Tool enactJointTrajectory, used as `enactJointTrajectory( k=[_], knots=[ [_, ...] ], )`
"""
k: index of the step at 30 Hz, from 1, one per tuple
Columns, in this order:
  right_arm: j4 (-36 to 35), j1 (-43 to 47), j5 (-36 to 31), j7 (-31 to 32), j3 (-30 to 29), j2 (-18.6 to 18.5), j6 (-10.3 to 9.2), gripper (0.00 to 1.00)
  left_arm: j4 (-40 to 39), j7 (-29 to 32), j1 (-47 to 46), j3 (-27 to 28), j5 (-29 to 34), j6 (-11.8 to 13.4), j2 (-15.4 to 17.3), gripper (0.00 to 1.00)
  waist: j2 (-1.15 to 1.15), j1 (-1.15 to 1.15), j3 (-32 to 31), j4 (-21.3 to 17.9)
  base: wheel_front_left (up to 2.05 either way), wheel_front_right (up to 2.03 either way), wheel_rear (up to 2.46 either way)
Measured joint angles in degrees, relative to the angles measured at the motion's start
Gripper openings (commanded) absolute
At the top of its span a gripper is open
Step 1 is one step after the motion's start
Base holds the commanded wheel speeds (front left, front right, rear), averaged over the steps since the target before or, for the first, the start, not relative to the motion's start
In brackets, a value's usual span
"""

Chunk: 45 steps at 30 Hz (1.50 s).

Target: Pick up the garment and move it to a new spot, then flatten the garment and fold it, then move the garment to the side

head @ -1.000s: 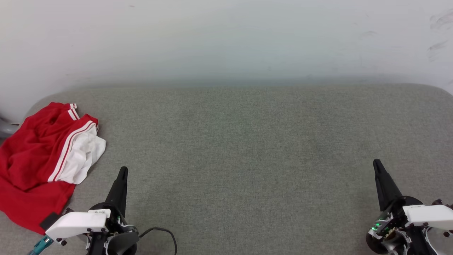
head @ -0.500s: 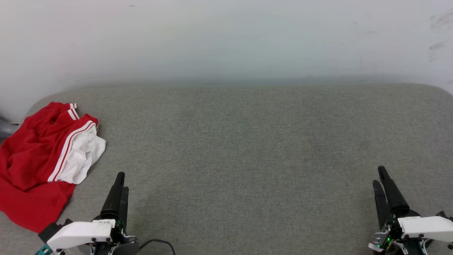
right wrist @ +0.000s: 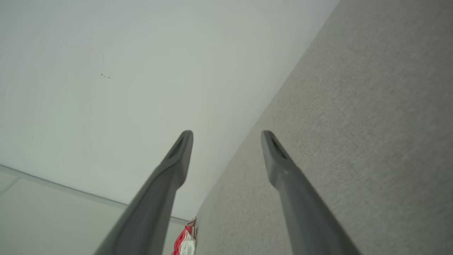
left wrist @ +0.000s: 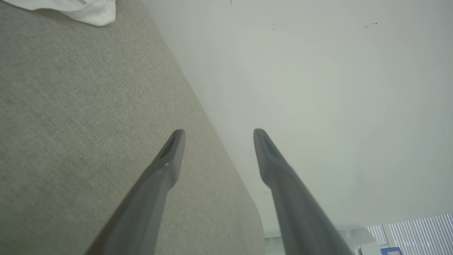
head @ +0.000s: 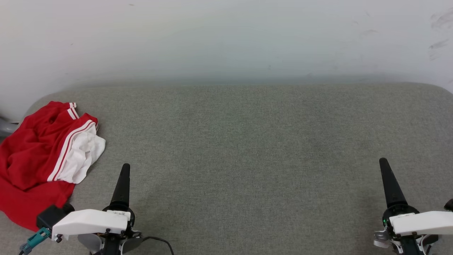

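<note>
The garment [head: 35, 156] lies crumpled at the far left of the grey padded surface [head: 240, 148], red with a white sleeve and red-and-white striped trim. My left gripper [head: 125, 168] hovers just right of it, not touching, fingers pointing away from me. The left wrist view shows this gripper [left wrist: 219, 132] open and empty, with the white sleeve [left wrist: 88, 9] at the top left. My right gripper [head: 383, 163] is far off at the lower right. The right wrist view shows it [right wrist: 227, 134] open and empty, with the garment [right wrist: 184, 241] small in the distance.
A pale wall [head: 226, 39] rises straight behind the padded surface. A grey object [head: 5, 127] pokes in at the left edge beside the garment. A black cable [head: 159, 241] loops near my left wrist. Bare grey fabric stretches between the two grippers.
Both grippers drew back towards me, then came forward again, their wrists rolling so the fingers stack in the head view. The garment has not moved.
</note>
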Motion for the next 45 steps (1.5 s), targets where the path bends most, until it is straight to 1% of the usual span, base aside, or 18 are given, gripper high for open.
enactJointTrajectory(
  k=[6, 14, 24, 35, 36, 45],
  knots=[
    [-1.93, 0.84, -8.24, -1.26, 1.37, 0.00, 0.00, 1.00, -1.44, -1.42, 0.38, -1.34, 6.93, 2.14, 0.00, 1.00, 0.00, 0.00, 0.04, 0.05, 0.00, 0.00, 0.00],
    [-2.80, 1.76, -17.57, -3.02, 2.53, 0.00, 0.00, 1.00, -2.27, -3.01, 0.89, -2.83, 15.81, 4.15, 0.01, 1.00, 0.00, 0.00, -0.01, 0.16, 0.00, 0.00, 0.00],
    [-2.97, 2.64, -26.63, -4.87, 3.16, 0.00, 0.00, 1.00, -3.04, -4.95, 1.28, -4.33, 25.43, 6.11, 0.02, 1.00, 0.00, 0.00, -0.08, 0.32, 0.00, 0.00, 0.00],
    [-3.64, 3.58, -35.95, -6.87, 3.54, 0.00, 0.00, 1.00, -3.81, -6.80, 2.02, -6.24, 34.35, 7.82, 0.25, 1.00, 0.00, 0.00, -0.10, 0.47, 0.00, 0.00, 0.00],
    [-3.79, 3.71, -38.13, -7.34, 3.65, 0.00, 0.00, 1.00, -4.00, -7.32, 2.05, -6.83, 36.56, 8.34, 0.43, 1.00, 0.00, 0.00, -0.10, 0.48, 0.00, 0.00, 0.00],
    [-4.49, 4.47, -44.51, -8.75, 4.09, 0.00, 0.00, 1.00, -4.90, -8.65, 2.20, -8.62, 42.48, 9.83, 0.89, 1.00, 0.00, 0.00, -0.14, 0.55, 0.00, 0.00, 0.00]
  ],
)
